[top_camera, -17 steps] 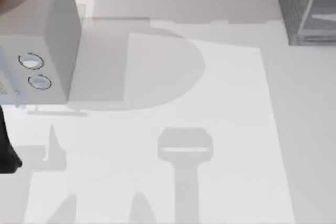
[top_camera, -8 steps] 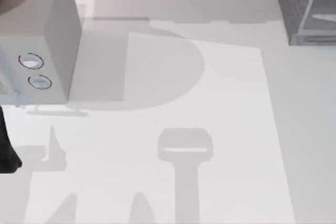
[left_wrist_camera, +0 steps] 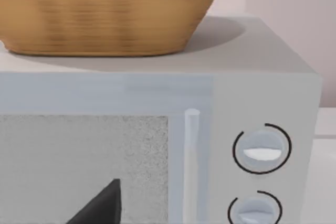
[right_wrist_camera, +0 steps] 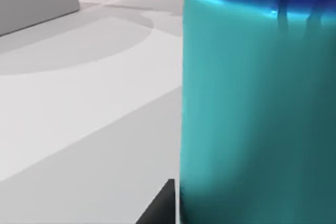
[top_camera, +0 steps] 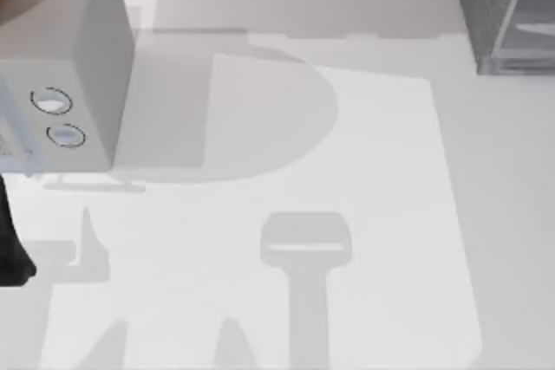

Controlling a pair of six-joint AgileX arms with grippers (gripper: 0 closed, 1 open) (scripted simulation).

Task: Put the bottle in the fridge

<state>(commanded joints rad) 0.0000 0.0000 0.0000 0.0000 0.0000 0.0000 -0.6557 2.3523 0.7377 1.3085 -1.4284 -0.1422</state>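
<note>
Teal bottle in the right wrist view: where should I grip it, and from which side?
Take the blue-topped teal bottle on its straight round body, below the blue shoulder, coming in level from the side where the right gripper sits close by. It seems upright, so the wall there is even. The left gripper is parked by the smooth grey box with dials.

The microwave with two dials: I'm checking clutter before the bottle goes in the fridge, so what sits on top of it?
A woven wicker basket rests on the microwave's flat top, off to one side. The basket's wall hides whatever lies inside it.
</note>
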